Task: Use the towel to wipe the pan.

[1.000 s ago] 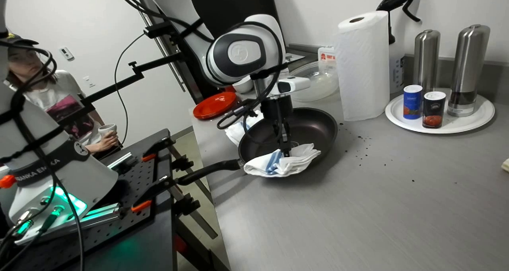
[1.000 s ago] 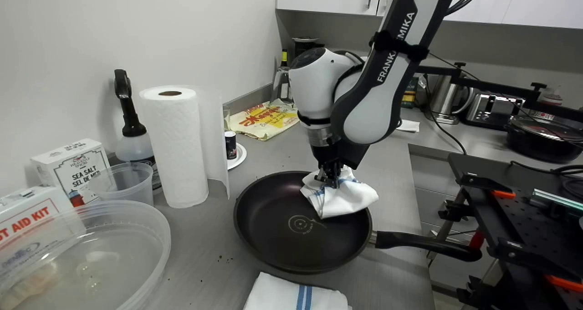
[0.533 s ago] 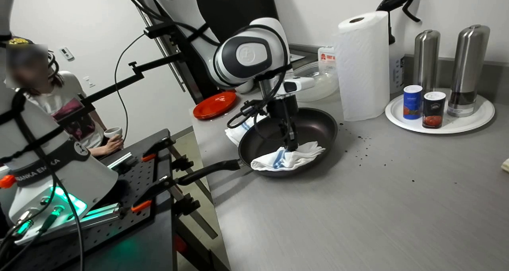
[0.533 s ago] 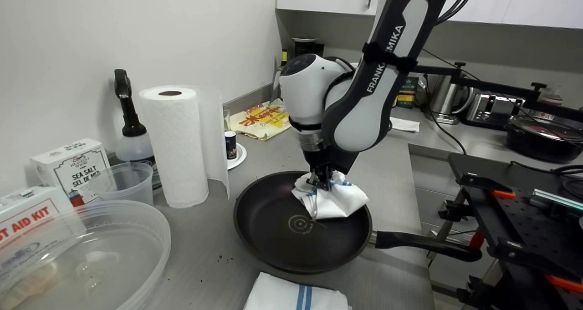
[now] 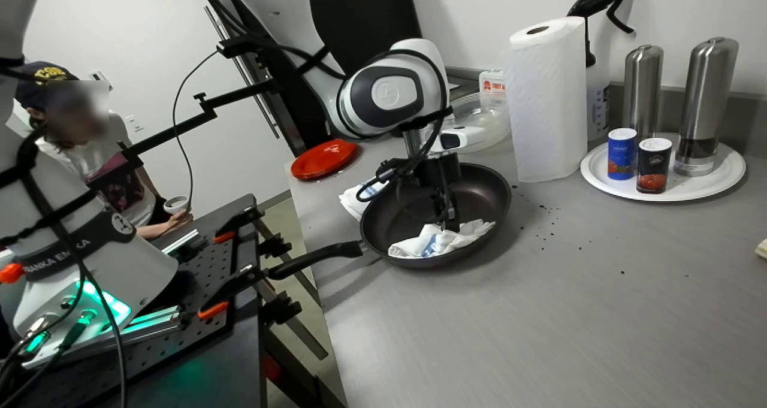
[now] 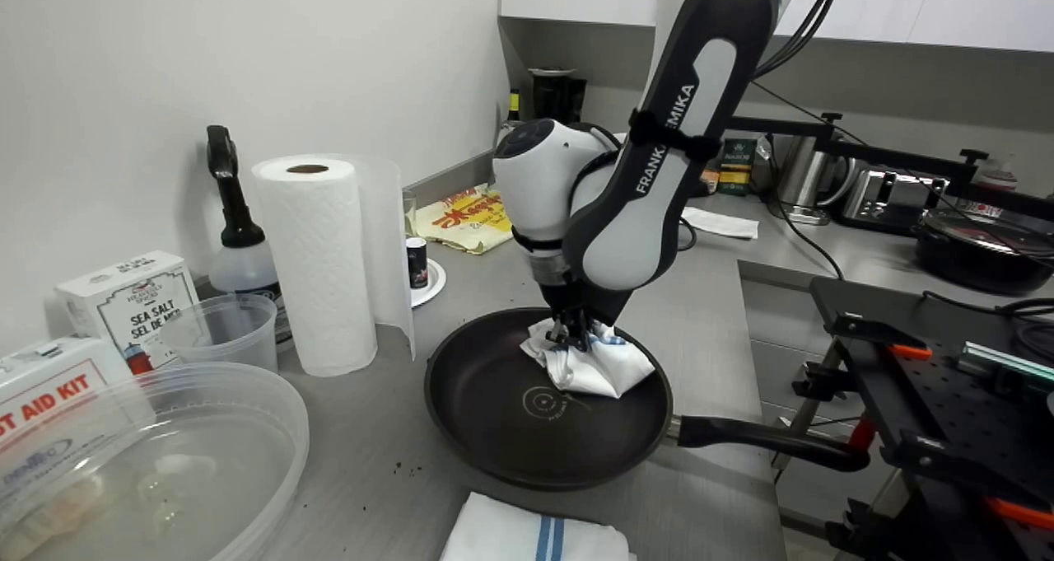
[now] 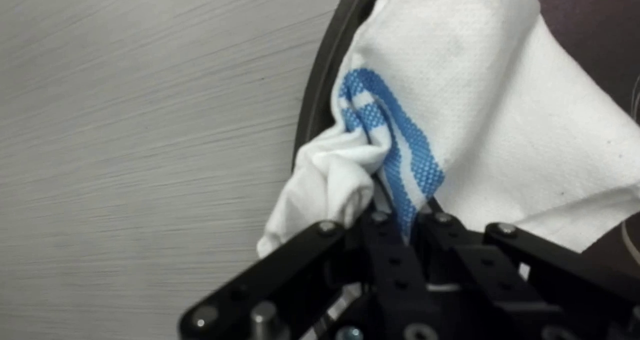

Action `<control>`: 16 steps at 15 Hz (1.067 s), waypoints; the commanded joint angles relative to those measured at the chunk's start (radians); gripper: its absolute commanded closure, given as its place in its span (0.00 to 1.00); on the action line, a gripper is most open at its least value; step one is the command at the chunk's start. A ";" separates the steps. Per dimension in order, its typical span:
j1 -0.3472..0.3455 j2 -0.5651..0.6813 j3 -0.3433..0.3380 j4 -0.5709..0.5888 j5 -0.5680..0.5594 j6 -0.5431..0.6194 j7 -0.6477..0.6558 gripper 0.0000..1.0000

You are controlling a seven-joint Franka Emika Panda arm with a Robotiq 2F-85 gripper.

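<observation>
While the wrist view shows fingers grasping the towel, only an exterior view shows a blue shaker; a plate holds it, the pan the towel.

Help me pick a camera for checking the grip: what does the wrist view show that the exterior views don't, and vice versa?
Only the wrist view: the towel running in between the tips of the claw, and the weave of the towel's blue stripes.

Only the exterior views: the black pan handle, a second folded towel, the paper towel roll and the robot's arm.

Shared: the claw at the towel, the pan (cropped in the wrist view) and the grey counter.
</observation>
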 commanded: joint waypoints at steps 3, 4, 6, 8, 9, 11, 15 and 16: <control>-0.049 0.063 0.071 0.100 0.073 -0.071 -0.005 0.98; -0.053 0.066 0.084 0.110 0.083 -0.080 -0.006 0.98; -0.063 0.060 0.111 0.124 0.105 -0.110 -0.004 0.98; -0.072 0.059 0.142 0.141 0.132 -0.135 -0.003 0.98; -0.076 0.059 0.160 0.150 0.150 -0.148 -0.002 0.98; -0.080 0.060 0.192 0.164 0.180 -0.165 0.000 0.98; -0.078 0.068 0.230 0.183 0.223 -0.177 0.006 0.98; -0.080 0.071 0.237 0.189 0.231 -0.181 0.006 0.98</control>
